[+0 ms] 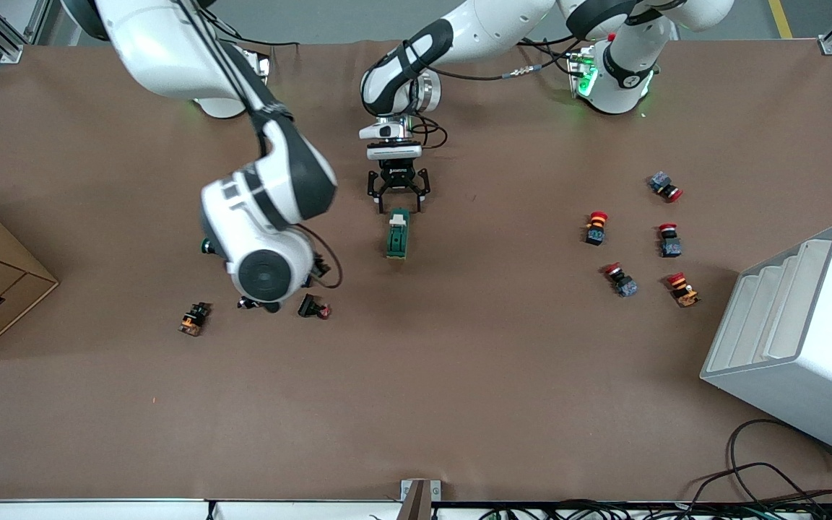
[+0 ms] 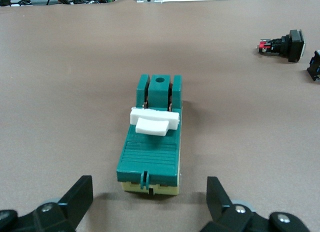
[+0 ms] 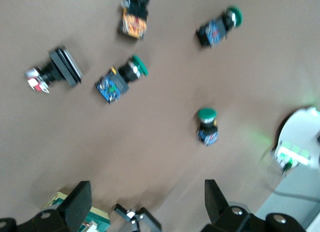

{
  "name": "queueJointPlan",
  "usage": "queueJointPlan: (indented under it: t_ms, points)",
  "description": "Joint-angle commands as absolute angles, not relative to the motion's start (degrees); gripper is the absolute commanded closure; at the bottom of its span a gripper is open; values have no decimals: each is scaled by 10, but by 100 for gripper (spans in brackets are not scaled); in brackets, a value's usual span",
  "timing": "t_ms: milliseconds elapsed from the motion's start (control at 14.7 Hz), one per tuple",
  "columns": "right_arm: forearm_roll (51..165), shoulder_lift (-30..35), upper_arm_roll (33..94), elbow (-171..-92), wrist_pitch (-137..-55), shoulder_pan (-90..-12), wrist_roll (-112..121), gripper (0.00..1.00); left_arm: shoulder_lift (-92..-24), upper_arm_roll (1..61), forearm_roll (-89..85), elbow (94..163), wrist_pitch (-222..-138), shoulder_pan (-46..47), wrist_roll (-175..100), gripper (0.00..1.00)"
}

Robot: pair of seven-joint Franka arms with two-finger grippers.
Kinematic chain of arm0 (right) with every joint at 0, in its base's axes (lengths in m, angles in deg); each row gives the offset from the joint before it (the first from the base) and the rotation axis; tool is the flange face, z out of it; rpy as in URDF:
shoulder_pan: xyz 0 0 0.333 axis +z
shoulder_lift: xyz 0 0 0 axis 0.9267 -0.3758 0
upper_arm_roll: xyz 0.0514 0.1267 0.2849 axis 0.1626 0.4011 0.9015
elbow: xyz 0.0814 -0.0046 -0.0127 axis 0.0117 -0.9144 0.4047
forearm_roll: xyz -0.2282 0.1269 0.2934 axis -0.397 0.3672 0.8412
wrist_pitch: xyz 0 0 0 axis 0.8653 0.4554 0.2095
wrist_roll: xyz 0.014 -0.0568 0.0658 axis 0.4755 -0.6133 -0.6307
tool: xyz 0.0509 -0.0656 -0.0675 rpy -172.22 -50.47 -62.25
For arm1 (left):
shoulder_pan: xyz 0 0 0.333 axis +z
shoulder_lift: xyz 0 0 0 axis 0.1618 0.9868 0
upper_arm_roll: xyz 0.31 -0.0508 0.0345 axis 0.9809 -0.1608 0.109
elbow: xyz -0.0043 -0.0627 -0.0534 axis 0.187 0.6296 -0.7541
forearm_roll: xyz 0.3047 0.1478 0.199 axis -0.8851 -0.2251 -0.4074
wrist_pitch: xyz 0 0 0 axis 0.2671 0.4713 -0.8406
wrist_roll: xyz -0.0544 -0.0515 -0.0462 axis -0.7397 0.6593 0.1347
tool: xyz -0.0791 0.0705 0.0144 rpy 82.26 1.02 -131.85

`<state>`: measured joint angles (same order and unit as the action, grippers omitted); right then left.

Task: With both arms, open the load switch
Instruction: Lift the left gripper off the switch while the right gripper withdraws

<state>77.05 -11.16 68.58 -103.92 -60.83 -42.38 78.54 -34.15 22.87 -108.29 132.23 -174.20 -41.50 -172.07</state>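
The left gripper [image 1: 397,204], fingers spread, hangs at the end of the load switch [image 1: 398,234] at mid-table, and should straddle it squarely, while the right gripper [image 3: 145,204], also spread, hovers over green-capped buttons [image 3: 122,78].

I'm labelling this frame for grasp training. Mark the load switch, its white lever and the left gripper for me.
load switch [image 2: 150,159], left wrist view, on its ribbed green top.
white lever [image 2: 153,121], left wrist view, on the middle of the lever.
left gripper [image 1: 397,198], front view, midway between its open fingertips, over the switch's end.
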Motion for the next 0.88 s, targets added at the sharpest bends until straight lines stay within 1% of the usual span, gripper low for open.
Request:
queueJointPlan:
  t_ms: [0, 272, 476, 817]
  points:
    - [753, -59, 696, -1063, -609, -481, 660, 0, -343, 231, -1089, 1313, -1736, -418, -1714, 0]
    - [714, -8, 696, -1074, -608, -552, 414, 0, -349, 228, -1073, 1294, -1736, -413, -1693, 0]
    - [693, 11, 696, -1071, -617, -610, 231, 0, -352, 226, -1010, 1250, -1736, -413, -1630, 0]
    - [690, 36, 697, -1075, -618, -675, 103, 0, -382, 226, -887, 1178, -1736, -411, -1517, 0]
